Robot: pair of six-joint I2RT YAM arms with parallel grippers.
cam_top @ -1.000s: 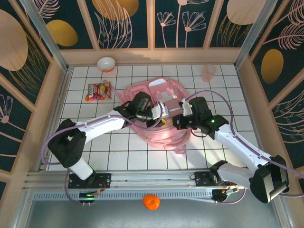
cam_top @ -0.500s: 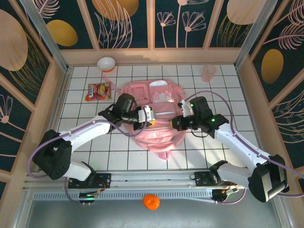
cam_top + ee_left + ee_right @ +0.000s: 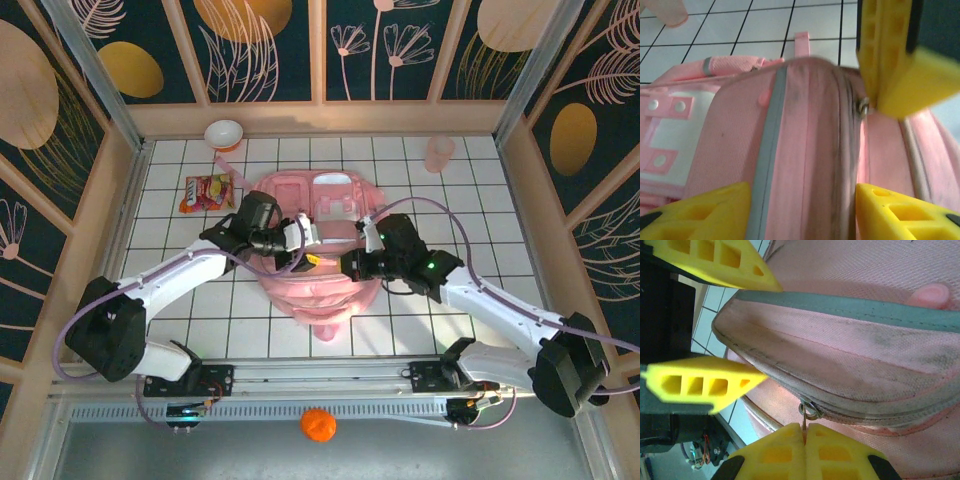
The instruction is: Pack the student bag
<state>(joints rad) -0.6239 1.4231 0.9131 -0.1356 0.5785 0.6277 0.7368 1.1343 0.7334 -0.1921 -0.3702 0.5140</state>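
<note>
Limp pink fabric backpack [image 3: 320,290], best held by metal zipper pull [image 3: 810,413], here pinched in right end effector [image 3: 804,432]; left end effector [image 3: 802,192] released astride ridge.

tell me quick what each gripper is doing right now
left gripper: open, with a fold of the bag between its spread jaws
right gripper: closed, holding the bag's zipper pull

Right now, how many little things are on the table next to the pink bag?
3: a bowl back left, a snack packet just in front of it, a pink cup back right. The bag could hide more.
</note>
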